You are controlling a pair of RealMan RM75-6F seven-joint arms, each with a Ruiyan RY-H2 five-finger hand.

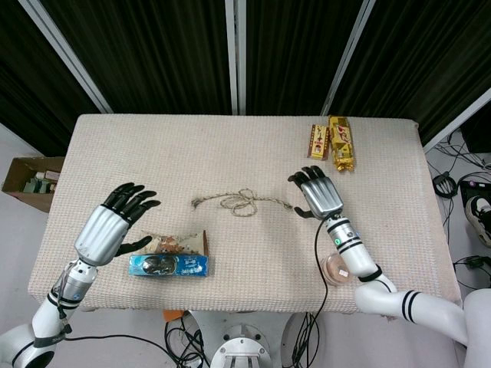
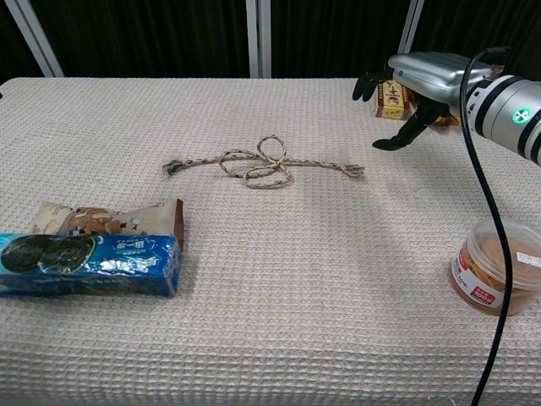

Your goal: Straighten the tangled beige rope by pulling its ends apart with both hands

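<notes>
Left hand [image 1: 115, 222] hovering open, holding nothing, two snack packs [image 1: 170, 261] just beside it. Right hand [image 1: 318, 195] hovering open, empty, one jar [image 2: 497, 266] nearer the robot. One rope [image 2: 262, 165] lying looped between hands, its end just left of right hand. Risk: tugging tightens loops into a knot. Two packets [image 1: 334, 142] beyond

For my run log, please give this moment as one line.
rope: tangled, on table, untouched | left hand: open, beside cookie packs | right hand: open, near rope's right end
</notes>
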